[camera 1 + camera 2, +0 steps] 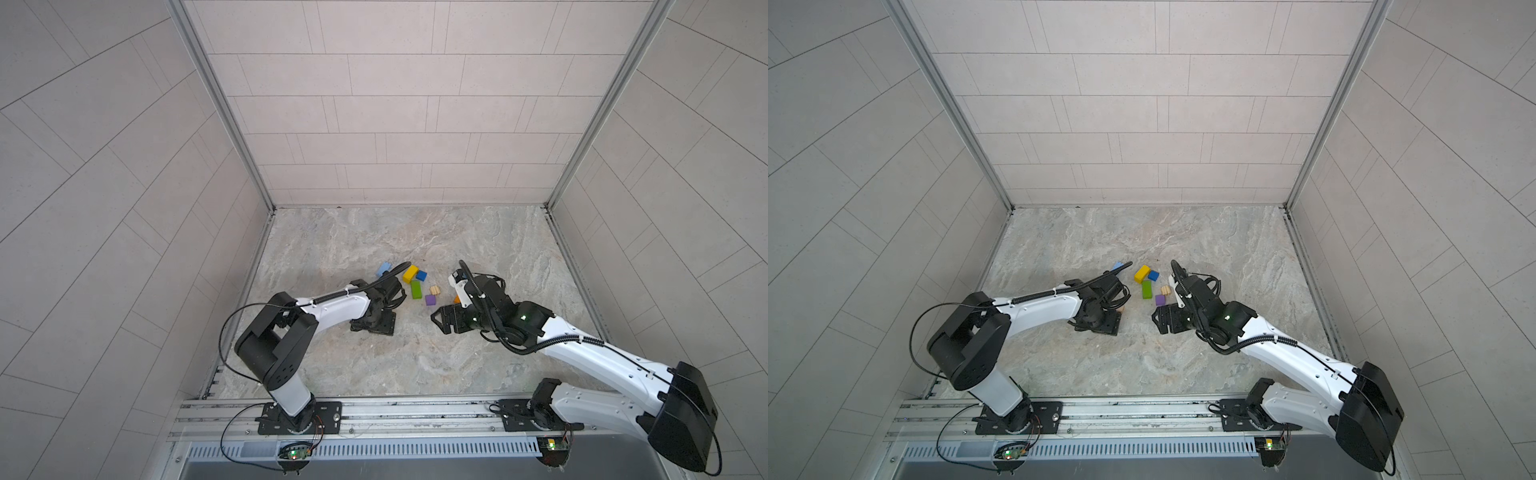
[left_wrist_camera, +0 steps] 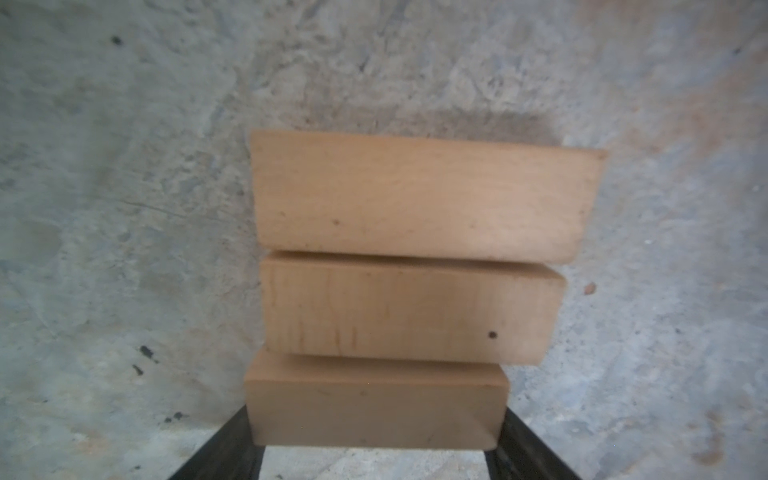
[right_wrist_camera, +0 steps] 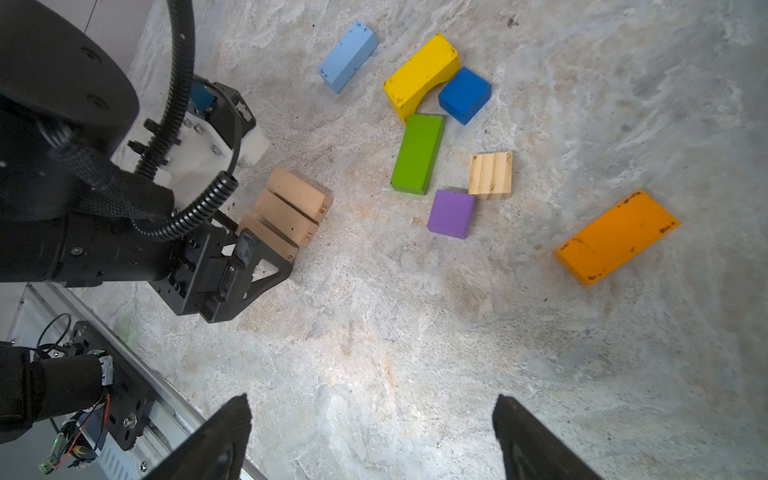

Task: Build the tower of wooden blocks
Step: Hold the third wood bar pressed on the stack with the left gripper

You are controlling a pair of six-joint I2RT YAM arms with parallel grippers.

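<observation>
The only writing that can be read is on the end faces of the three tan bars (image 3: 286, 216). One end carries the digits 5 and 8, the next 3 and 1. The third shows a single digit, a 6 or a 9, half hidden by the left gripper (image 2: 376, 432).

These bars lie flat and side by side on the marbled tabletop (image 3: 374, 332), long faces touching, ends slightly staggered. In both top views they sit left of the green bar (image 1: 416, 289), mostly under the left arm. The nearest tan bar (image 2: 374, 407) lies crosswise between the left gripper's black fingers (image 2: 232, 449), one finger right against each end. Whether they pinch it or only bracket it cannot be told.

The right gripper (image 3: 372, 432) hangs over bare tabletop on the near side of the green bar, its fingers (image 3: 224, 444) spread wide with nothing between them.

The other blocks lie loose, none stacked:
- The yellow arch block (image 3: 419, 75), chipped at the edges, lies just off the green bar's far end.
- The dark-blue cube (image 3: 464, 94) sits against the arch's hollow.
- The purple cube (image 3: 451, 214) sits just off the green bar's near end.
- A pale striped block (image 3: 490, 175) lies just beside the purple cube.
- The scuffed orange bar (image 3: 617, 237) lies well apart from the green bar, beyond the striped block.
- The light-blue bar (image 3: 348, 56) lies left of the green bar's far end in the top views
</observation>
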